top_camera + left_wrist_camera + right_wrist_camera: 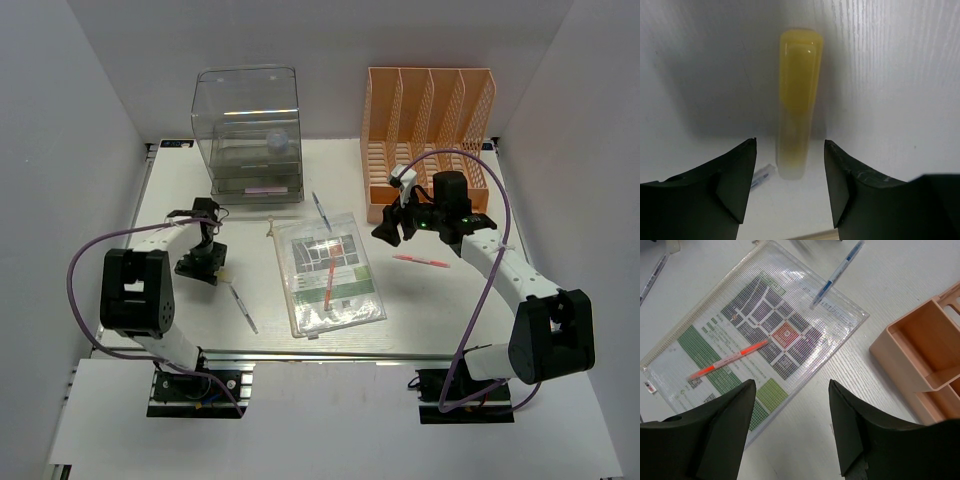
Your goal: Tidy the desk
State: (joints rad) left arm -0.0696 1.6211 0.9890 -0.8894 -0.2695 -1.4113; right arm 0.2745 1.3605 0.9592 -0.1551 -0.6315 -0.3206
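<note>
The white desk (pixel 460 300) holds a clear zip pouch (pixel 328 272) with a printed sheet and an orange pen (pixel 330 285) lying on it. My left gripper (pixel 205 265) is open and low over a yellow translucent bar (pixel 799 100), whose near end lies between the jaws (pixel 790 142). My right gripper (pixel 395 230) is open and empty above the desk, just right of the pouch (pixel 760 335). In the right wrist view its jaws (pixel 792 382) hang over bare desk beside the pouch's edge, with the orange pen (pixel 730 359) ahead.
A clear drawer box (pixel 247 130) stands at the back left and an orange file rack (pixel 430 125) at the back right, its base in the right wrist view (pixel 920 345). A blue pen (pixel 320 210), a pink pen (pixel 420 261) and a grey pen (pixel 243 308) lie loose.
</note>
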